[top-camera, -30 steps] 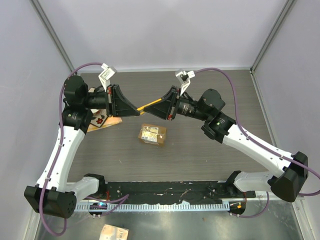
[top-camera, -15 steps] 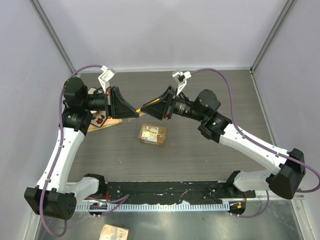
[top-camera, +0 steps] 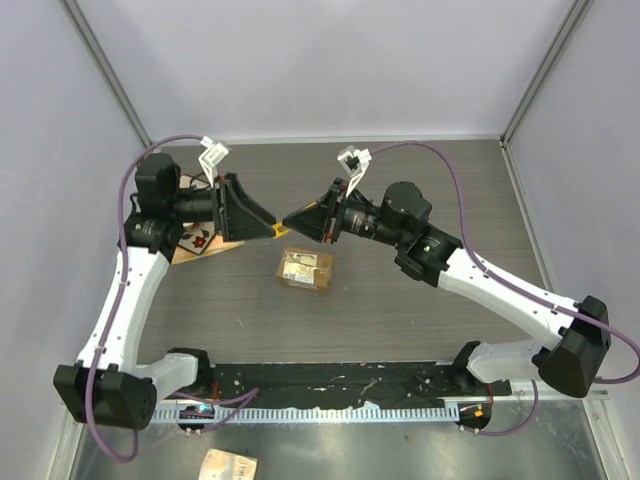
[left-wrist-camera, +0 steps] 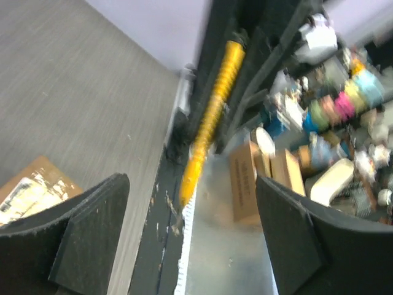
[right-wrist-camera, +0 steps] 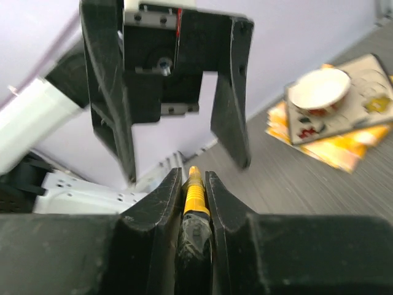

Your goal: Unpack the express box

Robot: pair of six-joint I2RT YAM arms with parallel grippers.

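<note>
From above, the brown cardboard express box (top-camera: 306, 269) lies flat on the grey wood-grain table (top-camera: 420, 330) between the two arms, with its white label up. Beyond it, the left gripper (top-camera: 266, 226) and the right gripper (top-camera: 293, 221) meet at a yellow utility knife (top-camera: 311, 206).

The left wrist view is blurred, but it shows the left fingers (left-wrist-camera: 92, 233) standing wide apart. The ribbed knife is between them and touches neither.

The right wrist view shows the right fingers (right-wrist-camera: 161, 203) pressed on the knife. Behind lies a patterned tray (right-wrist-camera: 344, 132) with a white bowl (right-wrist-camera: 319, 89).

matt brown cardboard express box (top-camera: 306, 270); grey wood-grain table (top-camera: 400, 310); ribbed yellow knife (right-wrist-camera: 194, 195), probably plastic.
</note>
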